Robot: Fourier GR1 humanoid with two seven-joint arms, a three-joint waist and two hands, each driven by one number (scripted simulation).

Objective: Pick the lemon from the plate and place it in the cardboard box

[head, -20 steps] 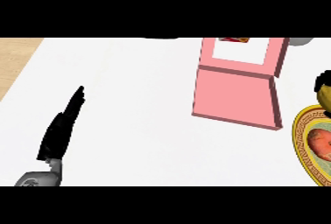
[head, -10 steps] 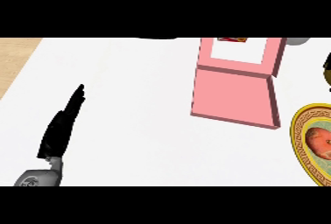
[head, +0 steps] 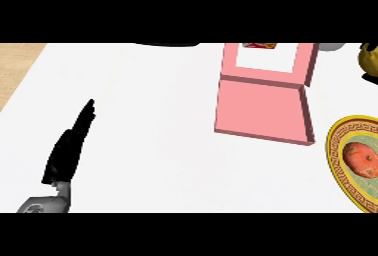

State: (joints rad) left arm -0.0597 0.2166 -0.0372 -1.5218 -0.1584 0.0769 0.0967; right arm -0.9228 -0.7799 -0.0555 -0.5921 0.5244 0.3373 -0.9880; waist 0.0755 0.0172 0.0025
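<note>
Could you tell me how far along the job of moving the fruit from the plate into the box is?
The lemon is already grasped and lifted off the plate; the reddish-orange fruit lies on the gold-rimmed plate at the right edge, and the pink box stands open beside it. The left hand is open at the lower left, holding nothing; the right hand's fingers show at the right edge, holding the lemon. Carrying the lemon to the box and placing it are left.

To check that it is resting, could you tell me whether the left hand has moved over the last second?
No. The left hand keeps its place left of the pink box.
</note>
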